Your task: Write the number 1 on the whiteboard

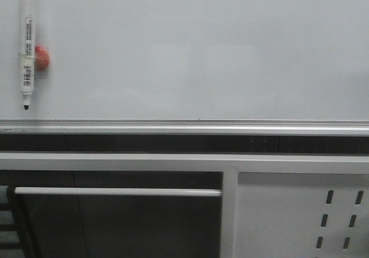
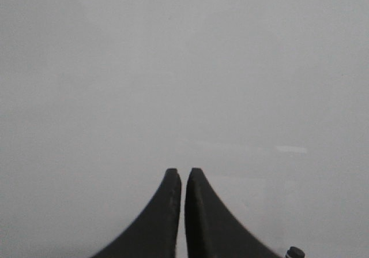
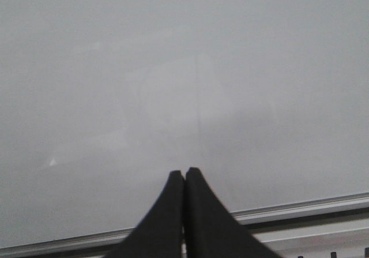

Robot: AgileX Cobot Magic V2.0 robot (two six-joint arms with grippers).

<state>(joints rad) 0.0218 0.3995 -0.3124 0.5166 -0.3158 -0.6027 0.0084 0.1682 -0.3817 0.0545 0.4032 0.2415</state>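
The whiteboard [image 1: 202, 50] fills the upper front view, pale and glossy, with its silver bottom rail [image 1: 184, 125] below. The number 1 does not show in any view. A white marker pen [image 1: 27, 47] with a black cap hangs upright at the board's far left, beside a red magnet [image 1: 41, 58]. Neither gripper appears in the front view. My left gripper [image 2: 184, 171] faces the bare whiteboard [image 2: 184, 67], jaws drawn together with a hairline gap and nothing in them. My right gripper [image 3: 184, 171] is shut and empty, facing the whiteboard [image 3: 184, 67] just above the rail [image 3: 300, 209].
Under the rail runs a dark slot, then a white frame with a horizontal bar [image 1: 115, 191] at lower left and a white perforated metal panel [image 1: 300, 212] at lower right. A small dark round knob [image 2: 295, 252] pokes into the left wrist view's corner.
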